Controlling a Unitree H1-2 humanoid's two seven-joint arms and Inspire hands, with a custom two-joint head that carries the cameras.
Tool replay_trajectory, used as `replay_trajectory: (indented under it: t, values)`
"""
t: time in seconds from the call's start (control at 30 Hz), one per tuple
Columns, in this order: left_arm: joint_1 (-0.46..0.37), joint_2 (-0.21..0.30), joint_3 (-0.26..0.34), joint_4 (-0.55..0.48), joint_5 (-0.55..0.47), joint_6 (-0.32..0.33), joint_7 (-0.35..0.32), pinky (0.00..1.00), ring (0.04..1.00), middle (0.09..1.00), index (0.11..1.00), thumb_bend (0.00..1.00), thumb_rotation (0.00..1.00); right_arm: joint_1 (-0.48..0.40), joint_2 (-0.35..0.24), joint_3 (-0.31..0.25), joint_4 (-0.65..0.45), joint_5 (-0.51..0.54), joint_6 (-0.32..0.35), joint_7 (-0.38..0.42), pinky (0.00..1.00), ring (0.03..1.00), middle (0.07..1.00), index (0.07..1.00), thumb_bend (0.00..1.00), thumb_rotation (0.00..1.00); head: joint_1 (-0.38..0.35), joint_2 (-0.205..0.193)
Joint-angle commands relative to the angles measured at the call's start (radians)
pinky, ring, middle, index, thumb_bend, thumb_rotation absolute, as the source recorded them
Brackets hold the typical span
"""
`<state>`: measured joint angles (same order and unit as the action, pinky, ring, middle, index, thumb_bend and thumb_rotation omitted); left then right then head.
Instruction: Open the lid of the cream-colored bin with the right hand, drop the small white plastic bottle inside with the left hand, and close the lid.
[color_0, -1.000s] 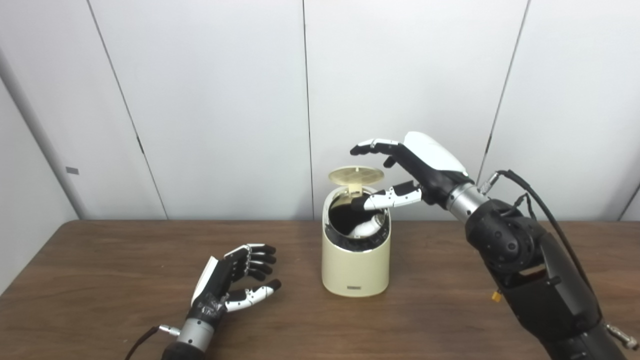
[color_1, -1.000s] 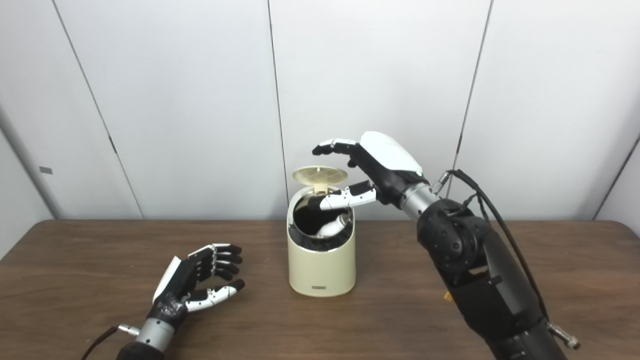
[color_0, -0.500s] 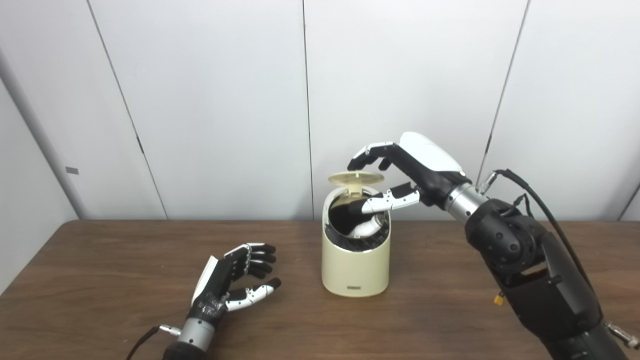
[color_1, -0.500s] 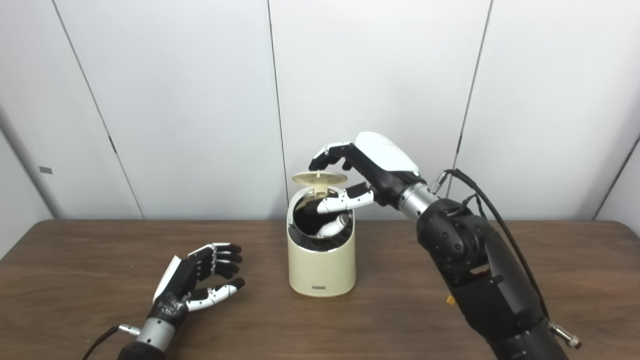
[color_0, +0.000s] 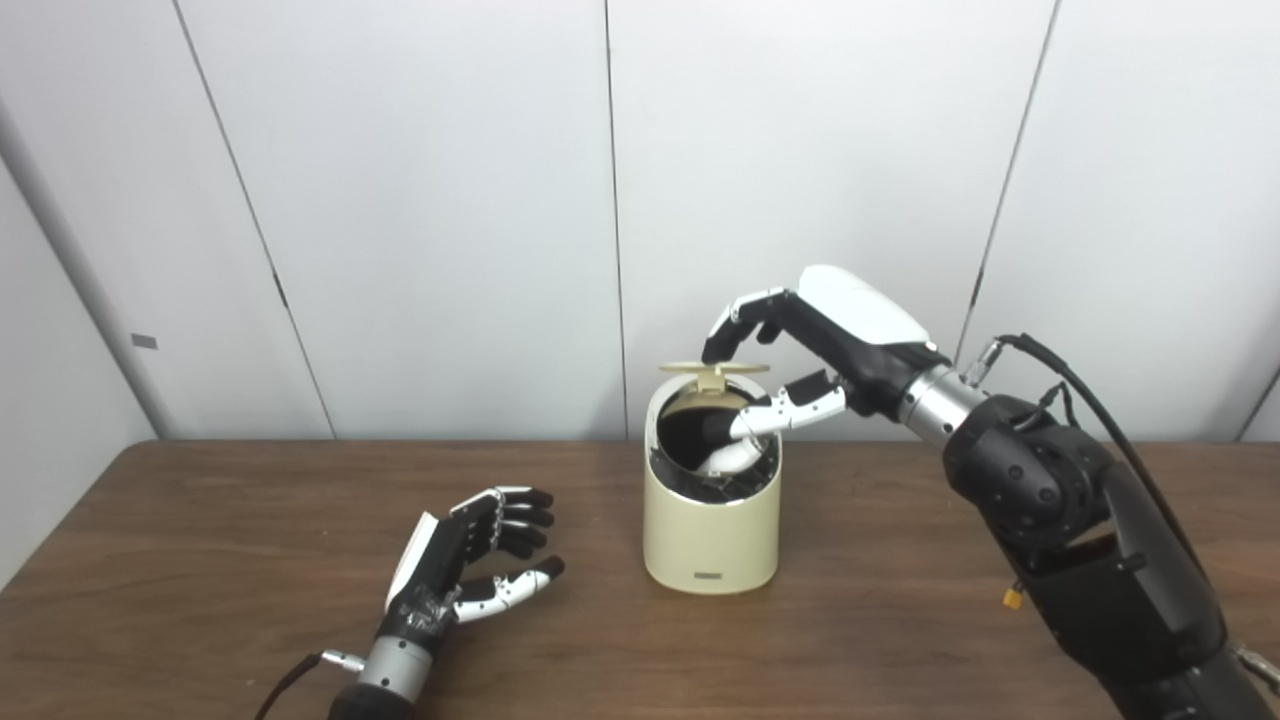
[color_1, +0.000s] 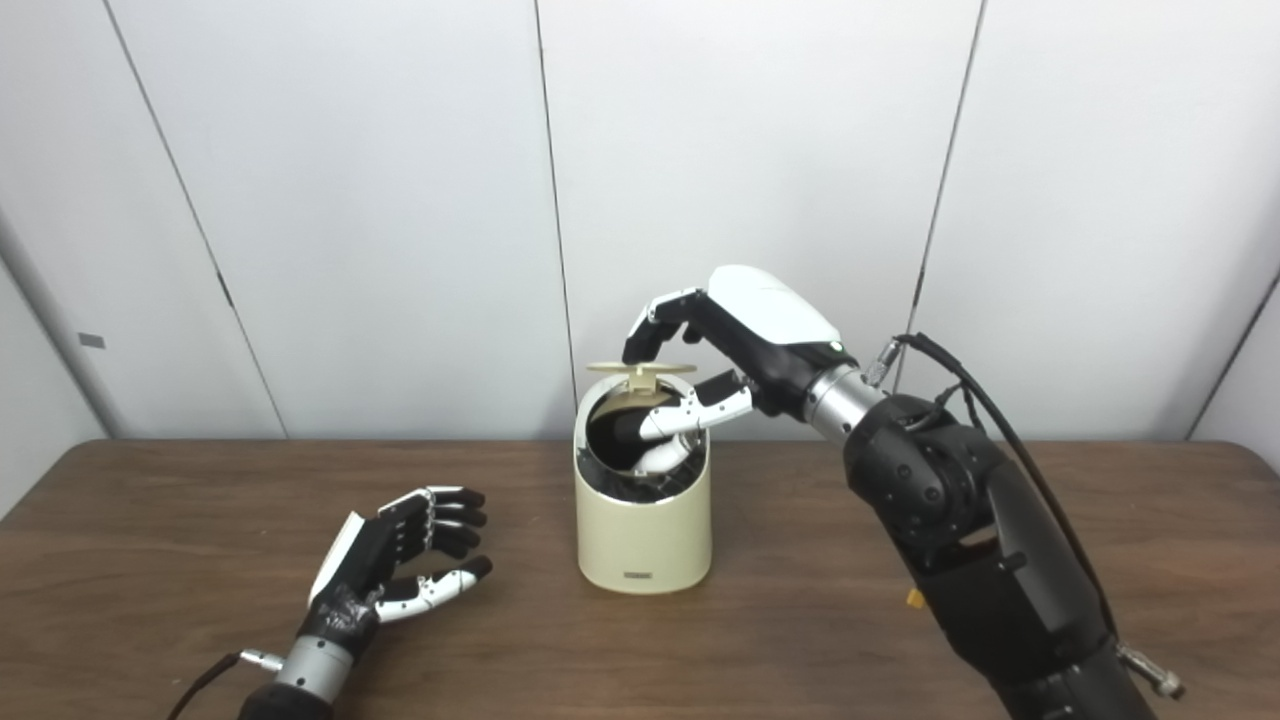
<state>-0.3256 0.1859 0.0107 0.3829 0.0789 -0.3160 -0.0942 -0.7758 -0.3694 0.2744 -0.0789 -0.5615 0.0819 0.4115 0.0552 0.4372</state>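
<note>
Pressing down comes next: your right hand (color_0: 800, 345), fingers curled and holding nothing, sits directly above the round cream plastic lid (color_0: 712, 369), small white plastic bottle (color_0: 728, 459) inside the cream-colored cylindrical bin (color_0: 710, 530); left hand (color_0: 465, 565) hovers partly open above the table (color_0: 200, 560).

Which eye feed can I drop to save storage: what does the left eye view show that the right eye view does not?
Left eye view only: a longer stretch of the brown wooden table's left edge. Right eye view only: the table's far right corner. Both: the cream-colored round bin, its raised lid at the right hand's fingertips, the small white plastic bottle inside, and the partly open left hand above the table.
</note>
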Motion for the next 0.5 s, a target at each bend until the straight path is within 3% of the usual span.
replay_trajectory:
  t: [0.0, 0.17, 0.47]
  values:
    - [0.042, -0.03, -0.009, 0.022, -0.01, 0.0, 0.012, 0.57, 0.606, 0.66, 0.69, 0.57, 0.0, -0.032, -0.026, 0.003, -0.052, -0.015, 0.013, 0.027, 0.69, 0.76, 0.628, 0.597, 0.62, 0.51, 0.005, 0.005]
    - [0.041, -0.036, -0.006, 0.023, -0.003, -0.006, 0.024, 0.57, 0.602, 0.654, 0.683, 0.57, 0.0, -0.017, -0.052, 0.036, -0.091, -0.047, 0.037, 0.102, 0.76, 0.802, 0.648, 0.62, 0.62, 0.5, 0.006, 0.006]
    - [0.041, -0.043, 0.001, 0.022, -0.015, -0.007, 0.024, 0.57, 0.602, 0.652, 0.677, 0.57, 0.0, 0.005, -0.056, 0.048, -0.076, -0.051, 0.006, 0.13, 0.76, 0.808, 0.653, 0.634, 0.64, 0.49, 0.013, 0.014]
